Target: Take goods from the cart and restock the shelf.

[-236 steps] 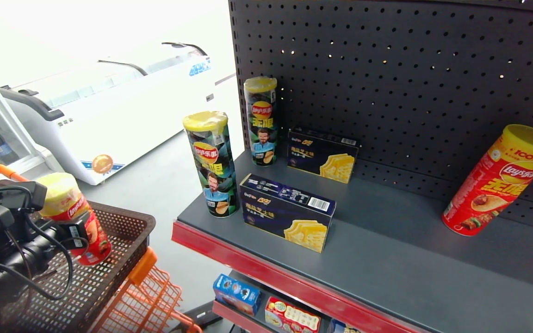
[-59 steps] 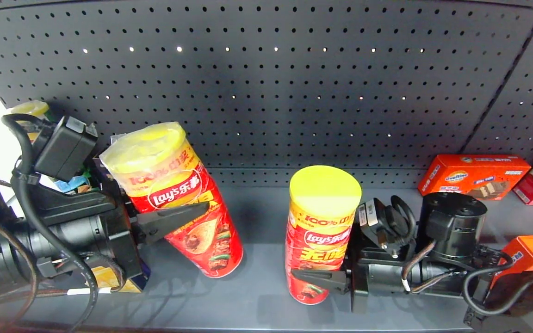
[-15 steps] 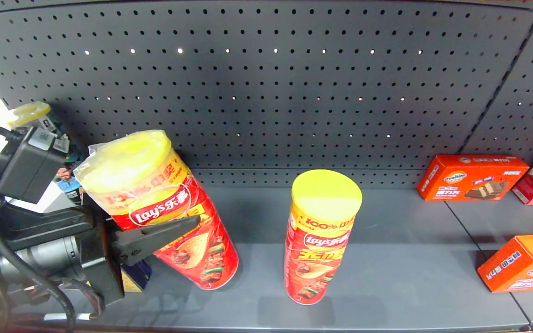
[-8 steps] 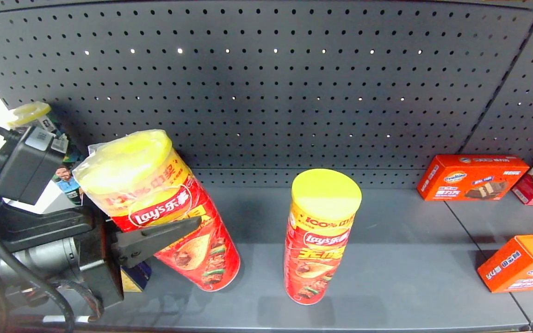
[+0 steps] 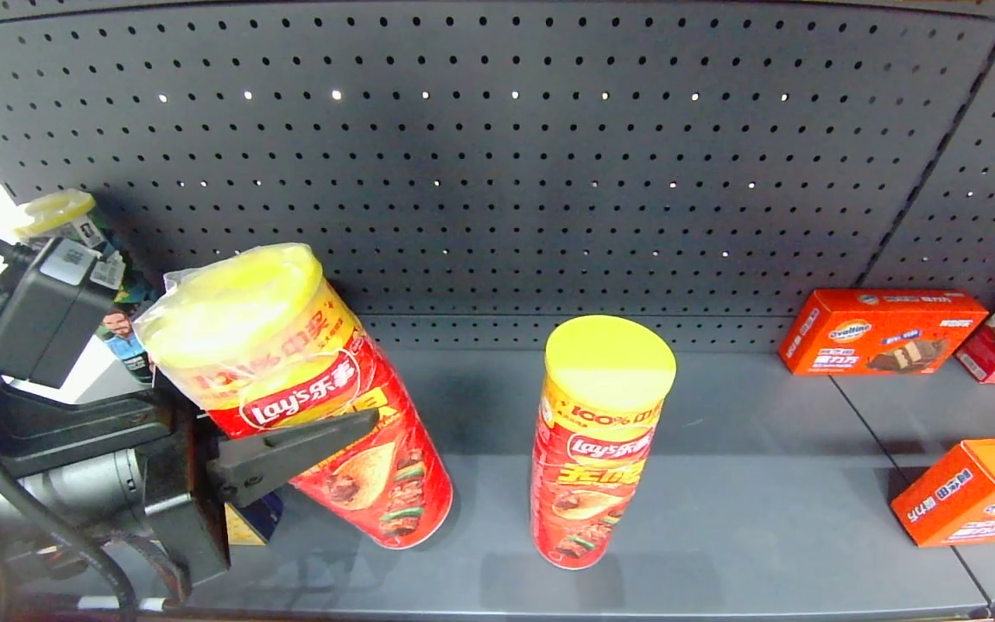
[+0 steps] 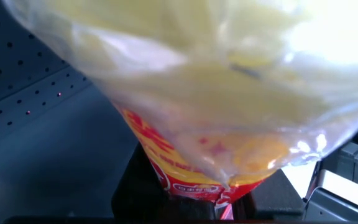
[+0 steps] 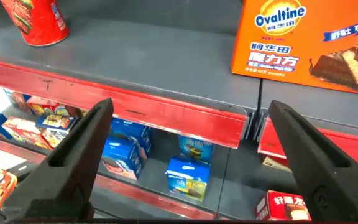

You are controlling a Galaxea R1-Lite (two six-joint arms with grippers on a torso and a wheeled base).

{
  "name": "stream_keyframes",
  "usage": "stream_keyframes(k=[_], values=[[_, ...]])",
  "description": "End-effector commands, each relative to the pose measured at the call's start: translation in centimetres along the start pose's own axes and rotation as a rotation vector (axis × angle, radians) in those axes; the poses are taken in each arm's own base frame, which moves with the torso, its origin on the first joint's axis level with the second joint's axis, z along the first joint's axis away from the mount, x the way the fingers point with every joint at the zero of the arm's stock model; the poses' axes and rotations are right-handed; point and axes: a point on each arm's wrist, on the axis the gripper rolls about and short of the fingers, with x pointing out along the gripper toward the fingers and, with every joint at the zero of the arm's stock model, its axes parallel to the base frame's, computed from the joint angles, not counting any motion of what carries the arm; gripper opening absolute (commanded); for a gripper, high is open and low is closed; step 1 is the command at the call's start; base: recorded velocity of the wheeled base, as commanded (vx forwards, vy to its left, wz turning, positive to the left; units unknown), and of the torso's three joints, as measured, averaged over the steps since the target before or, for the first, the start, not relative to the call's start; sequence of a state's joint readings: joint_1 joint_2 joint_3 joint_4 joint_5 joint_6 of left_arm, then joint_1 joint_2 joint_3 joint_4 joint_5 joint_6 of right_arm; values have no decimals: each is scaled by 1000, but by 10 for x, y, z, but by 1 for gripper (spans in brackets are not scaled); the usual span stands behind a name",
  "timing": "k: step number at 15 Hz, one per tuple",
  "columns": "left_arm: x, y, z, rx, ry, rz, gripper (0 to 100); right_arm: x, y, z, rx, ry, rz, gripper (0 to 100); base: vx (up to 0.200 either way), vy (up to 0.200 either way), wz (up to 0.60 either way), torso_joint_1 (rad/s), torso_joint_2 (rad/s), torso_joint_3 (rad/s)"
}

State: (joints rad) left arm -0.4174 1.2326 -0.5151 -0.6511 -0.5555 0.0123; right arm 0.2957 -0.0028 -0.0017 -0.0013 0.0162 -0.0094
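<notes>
Gripping a tilted red chip can (image 5: pixel 316 397) around its middle, the left gripper (image 5: pixel 325 423) holds it base-down above the grey shelf (image 5: pixel 765 518), near a second red can (image 5: pixel 597 441) standing upright, while the right gripper (image 7: pixel 190 109) hangs spread wide before the shelf's red front edge (image 7: pixel 166 102).

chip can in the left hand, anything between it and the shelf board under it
Nothing visible. The tilted chip can in the left hand has bare shelf below its base; the standing can is apart, to its right.
</notes>
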Motion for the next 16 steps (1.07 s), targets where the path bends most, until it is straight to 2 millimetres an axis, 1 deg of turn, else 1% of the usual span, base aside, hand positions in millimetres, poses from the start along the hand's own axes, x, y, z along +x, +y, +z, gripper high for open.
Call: stream_keyframes(k=[1,3,9,11,16], values=[[-2,-2,-6,-7,14,-4,0,0,0,0,0,4,1,100,0,0,0,0,0,0],[-2,-6,-6,-6,13,-21,0,0,0,0,0,4,1,100,0,0,0,0,0,0],[-4,-7,-5,13,7,-20,0,0,0,0,0,4,1,100,0,0,0,0,0,0],[2,-19,-4,40,8,-96,0,0,0,0,2,4,0,100,0,0,0,0,0,0],[9,-17,1,46,3,-96,0,0,0,0,2,4,0,100,0,0,0,0,0,0]])
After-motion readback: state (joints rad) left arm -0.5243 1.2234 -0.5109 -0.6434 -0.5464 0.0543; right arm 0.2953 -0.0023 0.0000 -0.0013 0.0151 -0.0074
